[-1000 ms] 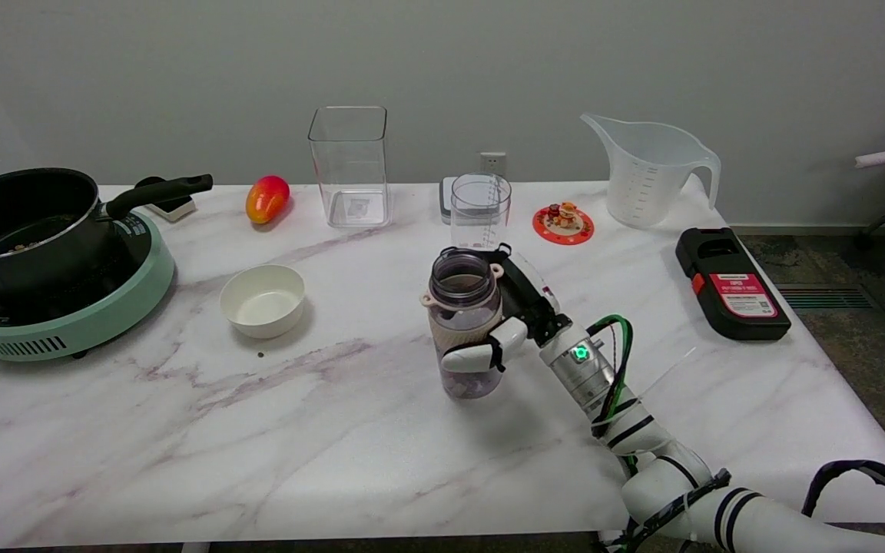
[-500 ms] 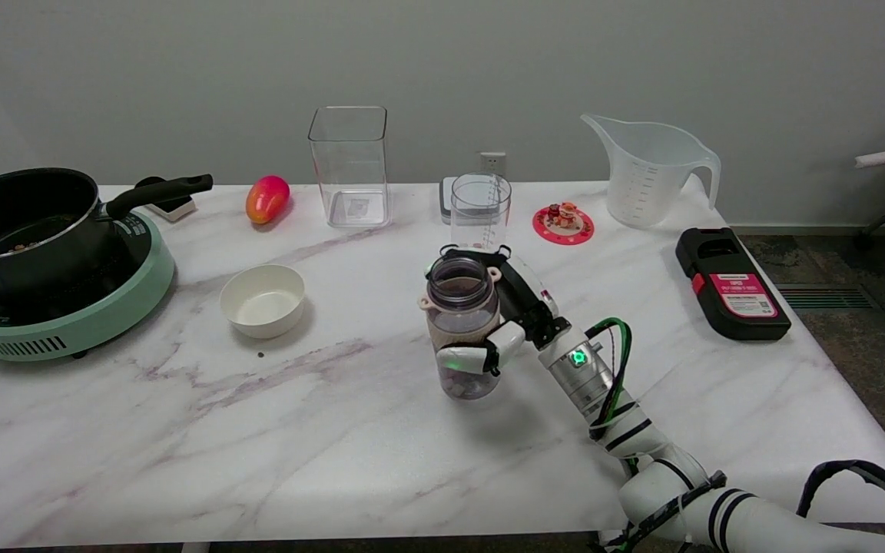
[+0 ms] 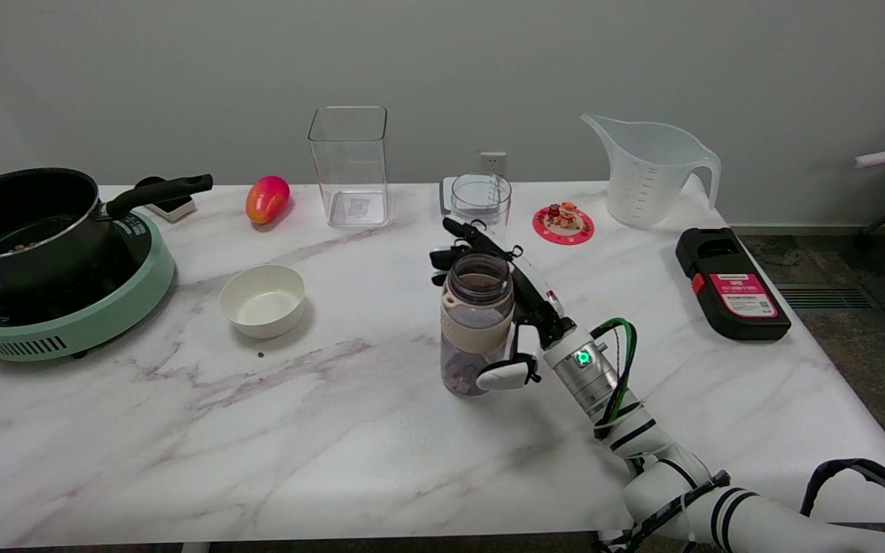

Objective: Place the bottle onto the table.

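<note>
The bottle (image 3: 477,326) is clear with a purplish tint, a beige band round its middle and an open mouth. It stands upright on the marble table (image 3: 258,430), a little right of centre. My right hand (image 3: 528,307) is just to its right and behind it. The black fingers (image 3: 464,233) are spread above and behind the bottle's mouth. The white thumb tip (image 3: 502,375) lies by the bottle's lower right side; I cannot tell whether it touches. Nothing is gripped.
A small clear measuring cup (image 3: 480,198) stands close behind the hand. A white bowl (image 3: 263,299) sits to the left, a black pot (image 3: 24,223) on a green cooker (image 3: 97,307) at far left. Mango (image 3: 266,198), square clear container (image 3: 349,165), red coaster (image 3: 563,223), large jug (image 3: 648,169) and black box (image 3: 730,283) lie farther off.
The hand has let go of the bottle: the fingers opened and spread away from it and the thumb dropped low. The bottle shifted slightly right and now stands on the table.
</note>
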